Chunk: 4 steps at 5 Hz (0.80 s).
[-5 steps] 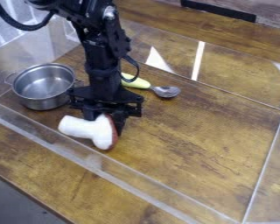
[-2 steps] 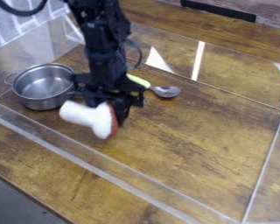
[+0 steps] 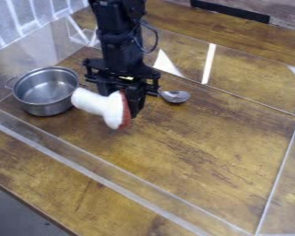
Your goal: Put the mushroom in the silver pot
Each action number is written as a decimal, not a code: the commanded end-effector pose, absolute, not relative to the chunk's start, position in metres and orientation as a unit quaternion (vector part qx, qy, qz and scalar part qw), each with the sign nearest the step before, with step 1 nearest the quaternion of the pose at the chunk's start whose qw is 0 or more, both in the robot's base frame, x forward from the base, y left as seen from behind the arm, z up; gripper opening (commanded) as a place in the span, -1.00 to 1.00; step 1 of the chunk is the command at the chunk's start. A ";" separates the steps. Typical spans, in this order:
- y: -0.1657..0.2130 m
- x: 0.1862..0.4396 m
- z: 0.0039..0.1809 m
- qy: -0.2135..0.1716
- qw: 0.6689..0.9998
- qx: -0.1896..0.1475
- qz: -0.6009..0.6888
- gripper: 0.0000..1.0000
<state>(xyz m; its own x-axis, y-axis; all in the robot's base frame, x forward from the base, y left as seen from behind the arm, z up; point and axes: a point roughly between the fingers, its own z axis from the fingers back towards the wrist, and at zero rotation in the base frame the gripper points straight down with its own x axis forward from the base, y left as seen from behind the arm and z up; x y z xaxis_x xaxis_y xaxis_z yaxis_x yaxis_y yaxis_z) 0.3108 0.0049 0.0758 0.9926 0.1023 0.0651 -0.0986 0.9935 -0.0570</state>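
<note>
Mushroom (image 3: 104,106) hangs clear of the surface (image 3: 199,138), clamped at its cap end in my hand (image 3: 123,96), white stem lying level and pointing toward the silver pot (image 3: 45,90), which sits just beyond it nearer the left edge.

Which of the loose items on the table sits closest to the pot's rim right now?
The mushroom, clamped in the gripper just right of the silver pot; the grey spoon lies farther right.

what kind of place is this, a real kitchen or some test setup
Most likely a lab test setup, not a kitchen: a wooden table fenced by clear plastic walls, a robot arm's end effector holding a toy mushroom, and a small silver pot.
</note>
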 end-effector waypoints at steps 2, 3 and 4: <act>0.024 0.319 0.091 -0.058 0.994 -0.030 0.084 -1.00; 0.020 0.318 0.084 -0.056 0.995 -0.032 0.081 -1.00; 0.012 0.324 0.070 -0.054 0.993 -0.032 0.101 -1.00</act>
<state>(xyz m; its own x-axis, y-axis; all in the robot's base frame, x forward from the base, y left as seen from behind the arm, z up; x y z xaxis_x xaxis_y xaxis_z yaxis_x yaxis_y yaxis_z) 0.3198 0.0146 0.0590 0.9749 0.2141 0.0610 -0.2097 0.9751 -0.0715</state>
